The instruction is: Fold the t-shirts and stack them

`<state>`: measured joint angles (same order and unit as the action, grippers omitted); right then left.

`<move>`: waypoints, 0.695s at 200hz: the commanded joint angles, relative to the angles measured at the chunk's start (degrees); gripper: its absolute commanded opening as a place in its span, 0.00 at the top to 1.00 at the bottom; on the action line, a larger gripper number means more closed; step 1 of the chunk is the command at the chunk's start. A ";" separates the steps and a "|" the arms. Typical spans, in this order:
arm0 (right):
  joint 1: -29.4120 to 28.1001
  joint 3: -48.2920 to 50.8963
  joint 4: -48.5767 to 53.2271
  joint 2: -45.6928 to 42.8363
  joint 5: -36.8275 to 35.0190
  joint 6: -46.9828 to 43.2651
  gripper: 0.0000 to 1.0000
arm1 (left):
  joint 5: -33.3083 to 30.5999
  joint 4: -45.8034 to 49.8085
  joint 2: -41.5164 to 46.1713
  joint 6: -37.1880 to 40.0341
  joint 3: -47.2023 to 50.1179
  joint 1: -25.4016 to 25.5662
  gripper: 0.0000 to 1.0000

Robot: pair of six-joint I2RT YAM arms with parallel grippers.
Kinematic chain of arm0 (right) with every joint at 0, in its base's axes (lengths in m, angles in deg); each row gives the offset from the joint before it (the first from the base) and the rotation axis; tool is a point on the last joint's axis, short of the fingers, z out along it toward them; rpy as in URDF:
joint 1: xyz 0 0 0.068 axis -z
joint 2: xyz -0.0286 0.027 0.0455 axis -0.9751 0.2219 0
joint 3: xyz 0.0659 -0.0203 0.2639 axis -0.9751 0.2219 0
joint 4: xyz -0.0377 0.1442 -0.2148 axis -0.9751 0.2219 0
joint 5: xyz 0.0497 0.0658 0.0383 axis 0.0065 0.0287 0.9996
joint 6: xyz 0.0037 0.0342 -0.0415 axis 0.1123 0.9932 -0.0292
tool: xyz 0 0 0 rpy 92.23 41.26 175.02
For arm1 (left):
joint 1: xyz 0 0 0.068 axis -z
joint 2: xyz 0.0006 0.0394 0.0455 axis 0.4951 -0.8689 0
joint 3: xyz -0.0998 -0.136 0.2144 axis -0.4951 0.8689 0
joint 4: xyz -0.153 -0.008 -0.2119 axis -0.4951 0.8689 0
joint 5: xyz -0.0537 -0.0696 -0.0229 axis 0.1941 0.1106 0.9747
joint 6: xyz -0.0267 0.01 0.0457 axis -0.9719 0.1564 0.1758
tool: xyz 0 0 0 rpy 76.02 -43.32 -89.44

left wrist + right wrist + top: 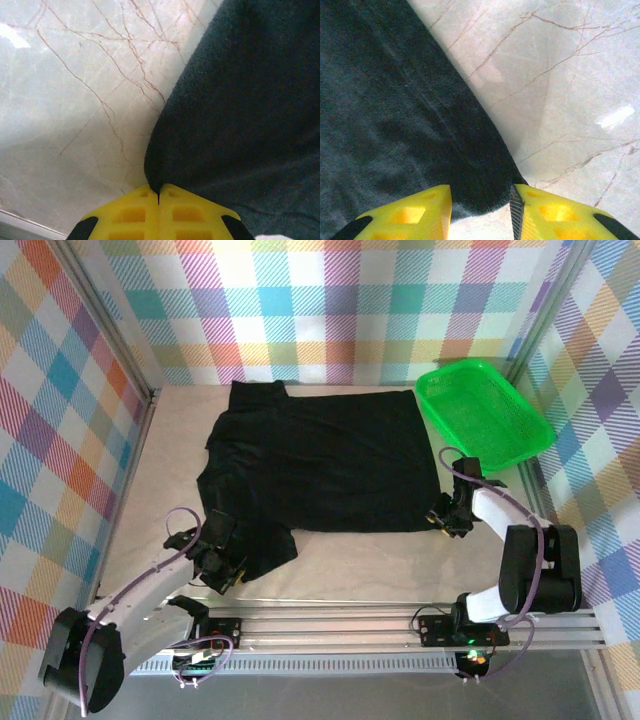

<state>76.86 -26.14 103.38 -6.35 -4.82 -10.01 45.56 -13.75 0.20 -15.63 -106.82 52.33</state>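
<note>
Item: one black t-shirt [320,455], spread flat on the table [350,560].
Location: just left of the green basket [485,410]; its far right corner nearly meets the basket rim.
Left gripper [159,192]: well away from the basket, at the shirt's near corner on the opposite side; fingers pressed together with a fold of the cloth edge pinched at the tips.
Right gripper [480,200]: nearer the basket than the arm bases; fingers spread, straddling the shirt's near corner, not closed on it.
Step, as judged: securing both near corners for the first fold.
Risk: lifting with one corner ungripped would drag the shirt askew.
Risk: the left pinch looks shallow, so the cloth may slip out.
Risk: a wide sweep could snag the basket.
</note>
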 commanded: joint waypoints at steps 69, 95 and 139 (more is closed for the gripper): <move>-0.44 -1.30 1.98 1.30 -3.38 0.62 1.00 | 2.48 21.34 12.70 -2.15 -3.70 0.81 1.00; -2.23 0.25 7.13 -5.03 -4.98 1.91 1.00 | 4.73 24.87 16.86 -3.00 -3.71 1.27 1.00; -4.81 2.56 17.03 -15.58 -5.79 6.03 1.00 | 3.54 31.54 20.96 -3.82 -7.79 3.87 1.00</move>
<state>73.37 -25.27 111.16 -17.02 -9.02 -7.39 49.17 6.01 19.63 -18.80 -111.36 54.49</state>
